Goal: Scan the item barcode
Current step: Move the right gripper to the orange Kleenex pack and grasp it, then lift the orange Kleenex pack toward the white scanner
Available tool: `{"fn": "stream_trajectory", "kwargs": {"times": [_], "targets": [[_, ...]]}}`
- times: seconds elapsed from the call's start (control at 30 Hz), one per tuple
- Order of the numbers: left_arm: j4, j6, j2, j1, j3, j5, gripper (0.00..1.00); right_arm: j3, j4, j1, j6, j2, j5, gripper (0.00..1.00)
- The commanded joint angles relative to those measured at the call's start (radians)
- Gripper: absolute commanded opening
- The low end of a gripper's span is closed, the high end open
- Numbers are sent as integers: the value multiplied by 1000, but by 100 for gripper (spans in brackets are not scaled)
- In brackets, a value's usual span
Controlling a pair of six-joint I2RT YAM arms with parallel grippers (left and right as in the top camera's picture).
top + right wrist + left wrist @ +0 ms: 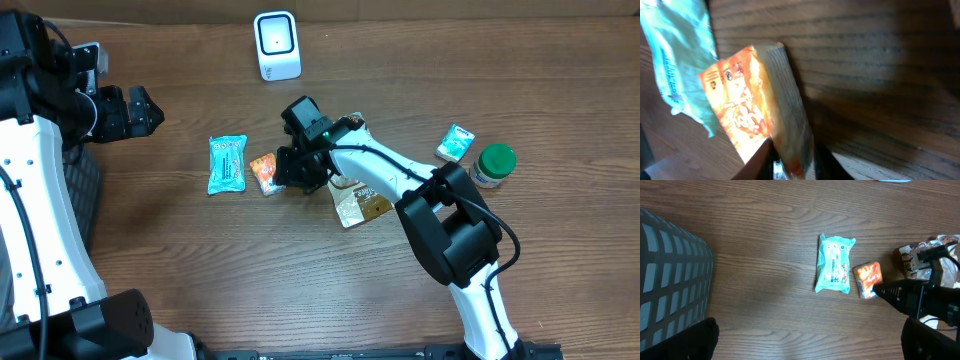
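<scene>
- Two grippers work over a wooden table (420, 70); the right gripper (292, 172) is low at the middle of it, and the left gripper (146, 110) hangs off to the left side, well apart from every item.
- Right jaws stand narrow. In the right wrist view, the near end of the orange packet (747, 100) sits between the two fingers (759, 159), which press on either side of it.
- The orange packet lies on the wood, propped partly on its edge, with a pale side panel turned up.
- Just to its left, close but not clearly touching, lies a teal packet (227, 163), flat and lengthwise.
- Left jaws are spread as wide as they go and hold nothing; bare wood shows between the fingers in the left wrist view.
- A white scanner (276, 45) stands at the far edge of the table, well apart from the orange packet.
- Under the right arm lies a brown packet (358, 203).
- Further right are a small teal box (455, 143) and, just beside it, a green-lidded jar (493, 165).
- A dark mesh basket (670, 275) sits at the left edge of the table.
</scene>
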Motion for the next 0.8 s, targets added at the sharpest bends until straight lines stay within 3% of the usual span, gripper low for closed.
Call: {"fn": "stream_trajectory", "kwargs": {"times": [0.0, 0.1, 0.17, 0.3, 0.47, 0.67, 0.77], "targets": [[1, 19, -4, -3, 13, 11, 100, -18, 6, 6, -2, -8, 29, 16], [2, 19, -4, -3, 13, 11, 100, -18, 2, 6, -2, -8, 27, 4], [1, 19, -4, -3, 13, 11, 100, -16, -1, 3, -26, -9, 5, 4], [1, 19, -4, -3, 13, 11, 100, 5, -25, -55, -140, -41, -227, 4], [2, 19, -4, -3, 13, 11, 100, 5, -20, -182, -243, -131, -663, 4], [2, 19, -4, -3, 13, 11, 100, 5, 94, -306, -220, -170, -1173, 4], [2, 19, -4, -3, 13, 11, 99, 5, 131, -354, -58, -170, -1201, 4]]}}
